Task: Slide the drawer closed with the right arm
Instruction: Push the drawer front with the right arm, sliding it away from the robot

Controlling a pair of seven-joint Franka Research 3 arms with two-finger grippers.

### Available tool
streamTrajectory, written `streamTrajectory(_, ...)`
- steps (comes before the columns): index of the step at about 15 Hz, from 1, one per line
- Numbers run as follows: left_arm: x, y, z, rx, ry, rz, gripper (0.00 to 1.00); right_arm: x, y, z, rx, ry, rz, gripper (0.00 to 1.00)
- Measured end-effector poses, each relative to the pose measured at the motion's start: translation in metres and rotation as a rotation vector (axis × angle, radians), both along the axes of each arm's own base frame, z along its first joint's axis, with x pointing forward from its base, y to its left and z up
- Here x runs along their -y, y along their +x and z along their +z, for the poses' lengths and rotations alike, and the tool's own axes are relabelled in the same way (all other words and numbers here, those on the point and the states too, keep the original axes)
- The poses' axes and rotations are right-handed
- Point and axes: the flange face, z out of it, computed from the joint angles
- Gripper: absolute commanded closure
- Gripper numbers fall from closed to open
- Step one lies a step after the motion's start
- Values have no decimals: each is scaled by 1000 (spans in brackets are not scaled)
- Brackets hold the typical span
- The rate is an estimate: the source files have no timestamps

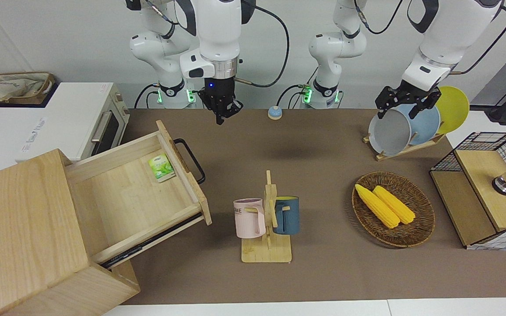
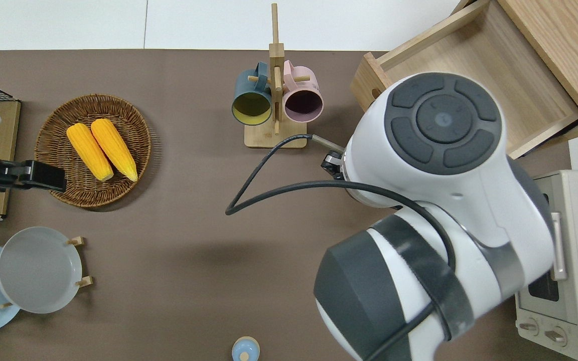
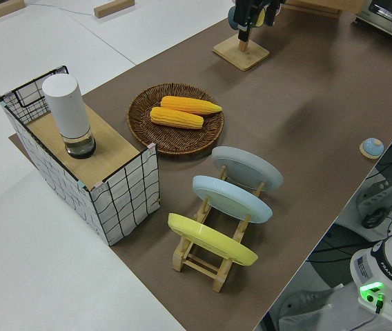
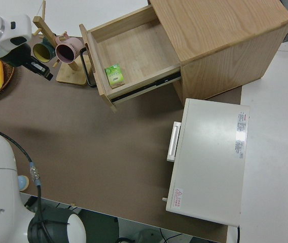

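The right gripper (image 1: 225, 112) hangs in the air over the brown worktop (image 1: 323, 145), its black fingers (image 1: 220, 117) pointing down with only a narrow gap between them and nothing held. A blue light shows on the wrist just above them. In the overhead view the arm's own bulk hides the gripper, so what lies straight under the fingers cannot be told exactly.

Toward the right arm's end of the worktop from the fingers stands the white toaster oven (image 1: 81, 118). Farther from the robots than the fingers, the drawer (image 1: 139, 193) is pulled well out of the pale wooden cabinet (image 1: 20, 237) — its flat front angled, its black loop handle (image 1: 191, 160) well apart from the fingers and untouched. Inside it a small green packet (image 1: 161, 167) lies against the inner face of the front.

Farther out again, toward the middle of the worktop, a wooden mug stand (image 1: 268, 219) carries a pink mug (image 1: 250, 217) and a dark blue mug (image 1: 286, 214).

The left arm is parked — its fingers are open.
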Motion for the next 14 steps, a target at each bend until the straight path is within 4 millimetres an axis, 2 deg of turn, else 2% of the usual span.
streamTrajectory(4, 0, 0, 0, 0, 0, 0, 7, -8, 13, -32, 9, 57, -172, 1000)
streamTrajectory(10, 0, 0, 0, 0, 0, 0, 7, -5, 29, -70, -10, 57, -384, 1000)
streamTrajectory(12, 0, 0, 0, 0, 0, 0, 7, 2, 35, -79, -20, 48, -412, 1000)
streamTrajectory(14, 0, 0, 0, 0, 0, 0, 7, 19, 42, -86, -30, 38, -443, 1000)
